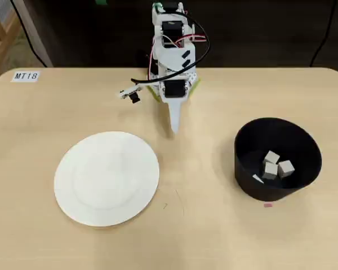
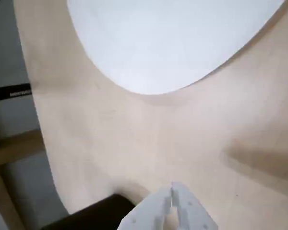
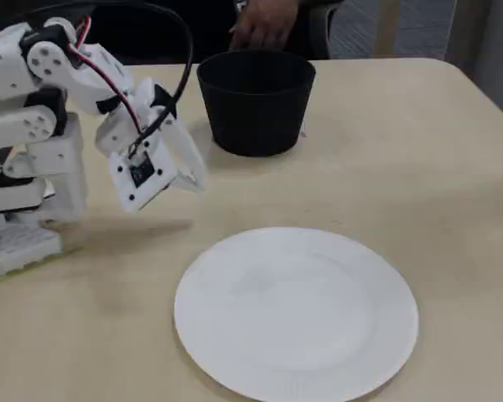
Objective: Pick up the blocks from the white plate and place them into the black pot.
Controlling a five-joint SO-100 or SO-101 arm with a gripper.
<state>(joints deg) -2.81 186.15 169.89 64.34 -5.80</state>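
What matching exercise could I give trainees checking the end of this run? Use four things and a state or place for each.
Things:
1. plate
2. blocks
3. gripper
4. paper label

States:
a. inside the pot
b. shut, holding nothing
c. bare, nothing on it
d. at a table corner

Pairs: 1-c, 2-a, 3-b, 4-d

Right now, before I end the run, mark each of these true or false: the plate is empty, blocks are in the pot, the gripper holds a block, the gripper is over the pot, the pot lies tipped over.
1. The white plate holds no blocks. True.
2. Blocks lie inside the black pot. True.
3. The gripper holds a block. False: its fingers are shut together with nothing between them.
4. The gripper hangs over the pot. False: it is above bare table, between plate and pot.
5. The pot lies tipped over. False: it stands upright.
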